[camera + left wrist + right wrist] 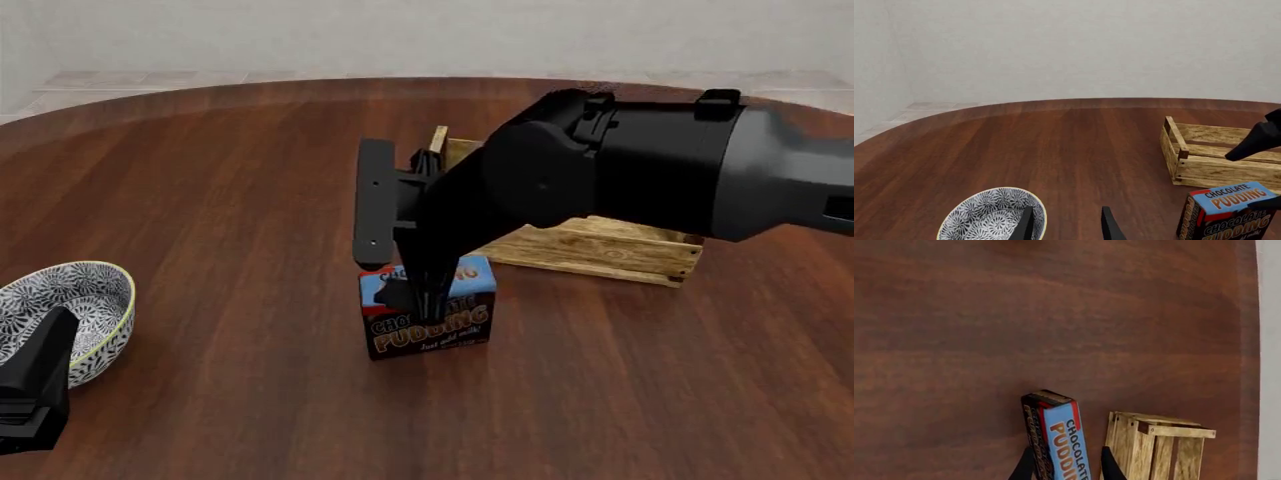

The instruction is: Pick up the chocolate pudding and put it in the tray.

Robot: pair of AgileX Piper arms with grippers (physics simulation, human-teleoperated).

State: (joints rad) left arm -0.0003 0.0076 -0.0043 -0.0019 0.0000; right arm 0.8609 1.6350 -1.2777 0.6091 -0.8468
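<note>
The chocolate pudding (441,325) stands upright on the table just in front of the tray (601,250). It is a small carton with a blue top and a brown lower part. My right gripper (427,298) reaches down over it from above. In the right wrist view the open gripper (1067,467) straddles the carton (1057,435), one finger on each side, with the tray (1157,450) beside it. The carton (1227,210) and the tray (1207,160) also show in the left wrist view. My left gripper (1066,227) is open and empty, far to the left.
A blue-and-white patterned bowl (80,300) sits at the front left, right beside my left gripper (38,372); it also shows in the left wrist view (987,217). The round wooden table's far edge (400,82) runs behind the tray.
</note>
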